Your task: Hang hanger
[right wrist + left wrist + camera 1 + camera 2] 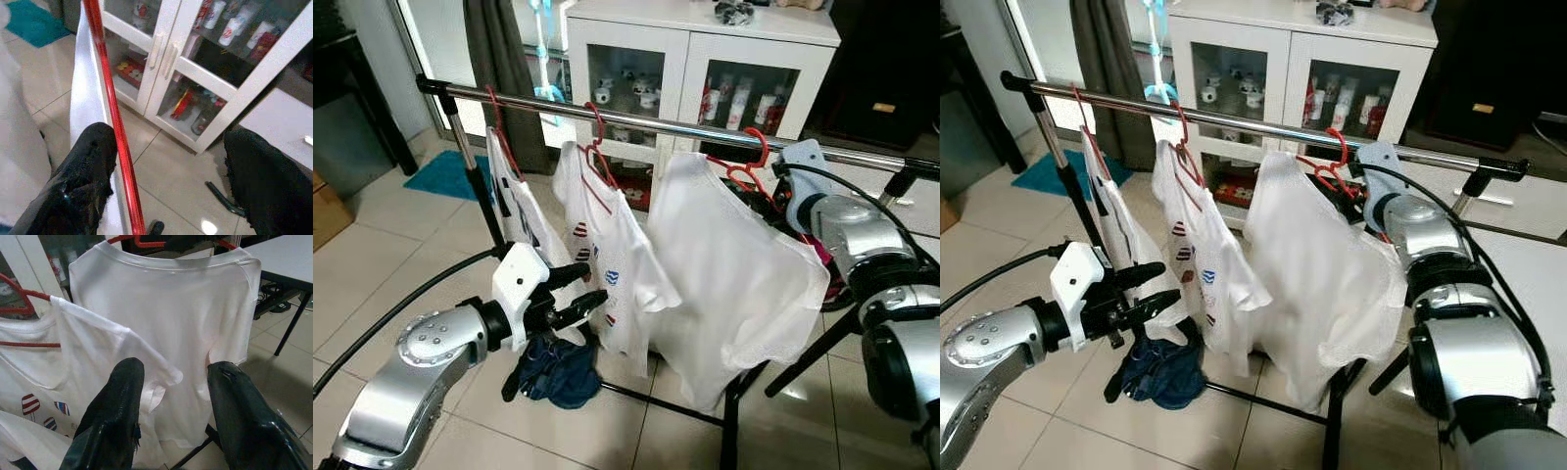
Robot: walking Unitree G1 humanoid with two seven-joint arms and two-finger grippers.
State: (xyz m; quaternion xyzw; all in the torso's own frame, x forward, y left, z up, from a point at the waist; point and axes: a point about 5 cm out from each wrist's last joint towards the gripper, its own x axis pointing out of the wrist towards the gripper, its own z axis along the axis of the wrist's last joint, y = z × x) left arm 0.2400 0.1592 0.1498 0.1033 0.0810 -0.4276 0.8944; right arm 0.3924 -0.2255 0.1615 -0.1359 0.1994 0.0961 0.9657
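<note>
My right gripper [166,181] is spread wide, red hanger [113,112] touching one finger. Left gripper [578,294] is open too, white T-shirt [161,328] just ahead of its jaws.

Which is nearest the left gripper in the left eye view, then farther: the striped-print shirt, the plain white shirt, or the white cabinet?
From the left gripper:
1. Striped-print shirt, just beyond its fingertips.
2. Plain white shirt, farther toward the robot's right.
3. White cabinet, behind the rail.

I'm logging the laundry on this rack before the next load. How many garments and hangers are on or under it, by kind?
White shirts on the rail: 3
Red hangers: 3
Dark blue garment on the floor: 1
Total: 7
</note>
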